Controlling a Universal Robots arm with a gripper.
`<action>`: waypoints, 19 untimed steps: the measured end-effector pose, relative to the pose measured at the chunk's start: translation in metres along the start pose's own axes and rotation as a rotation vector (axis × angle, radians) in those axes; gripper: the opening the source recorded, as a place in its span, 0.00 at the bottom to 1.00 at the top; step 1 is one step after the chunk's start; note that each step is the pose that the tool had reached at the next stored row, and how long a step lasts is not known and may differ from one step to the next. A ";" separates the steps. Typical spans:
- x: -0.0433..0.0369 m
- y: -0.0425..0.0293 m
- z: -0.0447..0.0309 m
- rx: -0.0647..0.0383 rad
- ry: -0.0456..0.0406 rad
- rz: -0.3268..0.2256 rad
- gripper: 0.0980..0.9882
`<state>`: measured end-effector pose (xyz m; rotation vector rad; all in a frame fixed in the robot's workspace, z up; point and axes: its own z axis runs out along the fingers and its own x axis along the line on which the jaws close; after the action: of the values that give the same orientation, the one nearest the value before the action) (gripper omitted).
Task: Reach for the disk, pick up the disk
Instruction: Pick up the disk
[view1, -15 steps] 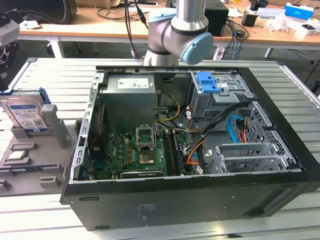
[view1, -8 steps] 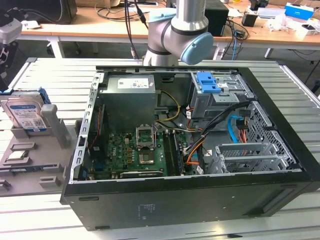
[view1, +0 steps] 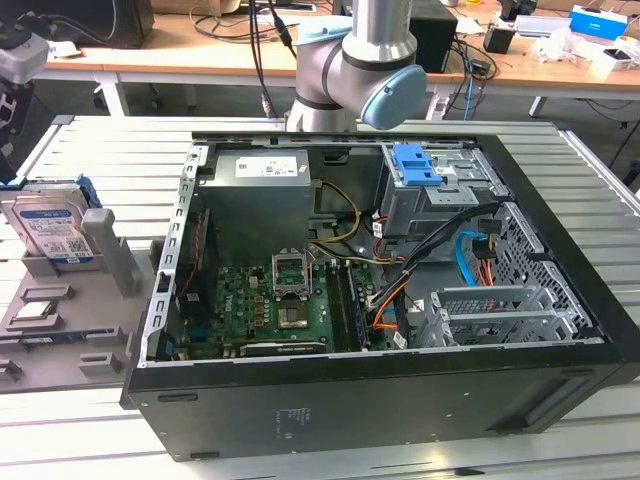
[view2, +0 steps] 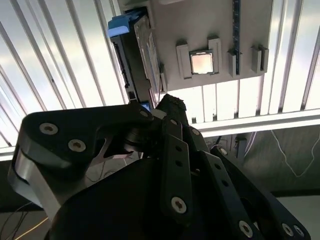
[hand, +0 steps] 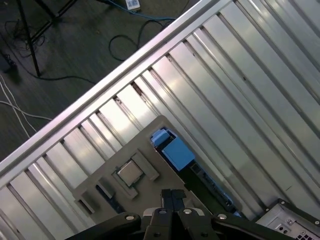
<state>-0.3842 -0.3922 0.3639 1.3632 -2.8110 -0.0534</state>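
The disk (view1: 48, 232) stands on edge in a grey tray (view1: 120, 262) at the exterior view's left. It is silver-grey with a white-and-blue label and blue rails. The claw (hand: 172, 195), fingers together, hangs over the tray.

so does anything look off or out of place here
Nothing looks damaged or spilled. The silver-grey metal hard drive with blue side rails stands on edge in the grey plastic holder rather than lying flat, which seems deliberate. The black computer case lies on its side, open, with loose cables inside.
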 end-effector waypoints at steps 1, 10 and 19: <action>0.0000 0.0000 0.0000 0.000 0.0006 -0.015 0.01; -0.0001 0.0000 0.0000 0.000 0.0056 -0.145 0.01; -0.0004 -0.0004 -0.0001 0.000 0.0095 -0.247 0.01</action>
<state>-0.3837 -0.3922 0.3639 1.6976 -2.6177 -0.0496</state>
